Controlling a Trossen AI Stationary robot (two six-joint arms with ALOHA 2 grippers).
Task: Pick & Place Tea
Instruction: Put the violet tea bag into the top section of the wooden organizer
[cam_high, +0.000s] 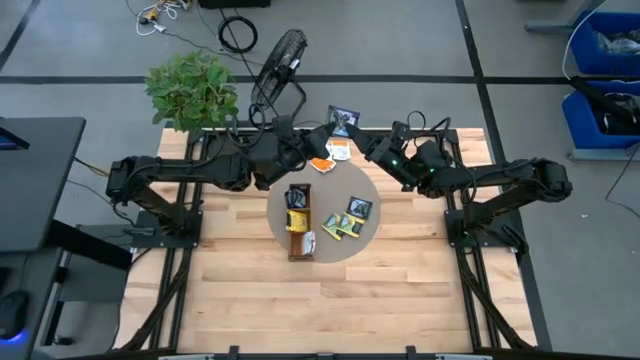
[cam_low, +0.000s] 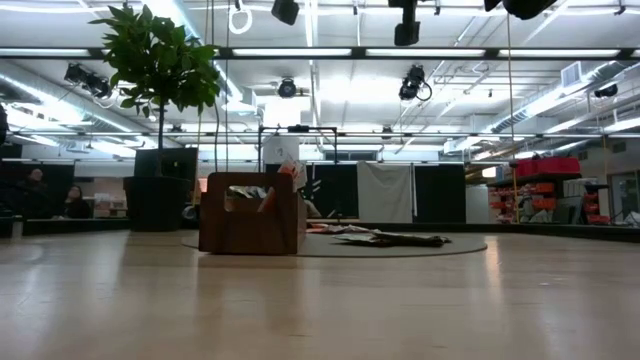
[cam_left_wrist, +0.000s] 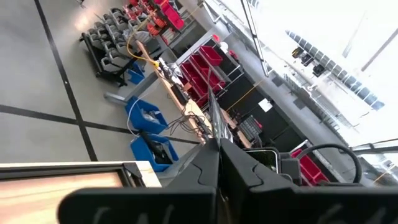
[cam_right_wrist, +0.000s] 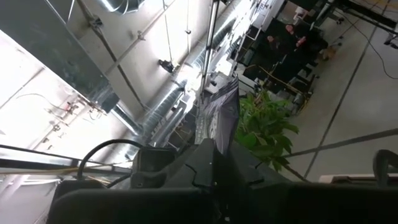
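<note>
My right gripper (cam_high: 352, 133) hangs over the table's far edge, fingers tilted up and shut on a dark blue-black sachet (cam_right_wrist: 219, 115), also seen from above as the dark sachet (cam_high: 343, 119). My left gripper (cam_high: 316, 141) is close beside it, shut (cam_left_wrist: 219, 163), with the same sachet's thin edge showing between its fingers. Two orange-and-white sachets (cam_high: 330, 157) lie flat at the far rim of the round grey mat (cam_high: 372, 180). More sachets (cam_high: 348, 218) lie on the mat. Others stand in the long wooden tray (cam_high: 298, 222), which the low view shows as the tray (cam_low: 250, 212). My right gripper pinches the dark sachet by its lower edge (cam_right_wrist: 212, 142) between the two fingers. The sachet stands up out of the fingertips, lifted clear of the table. The fingers slant upward, coming from the table's right.
A potted plant (cam_high: 192, 88) stands at the table's far left corner, and a fan (cam_high: 280, 62) behind the far edge. Bare wood (cam_high: 330, 300) stretches toward the near edge. Blue bins (cam_high: 605, 60) sit on the floor to the right.
</note>
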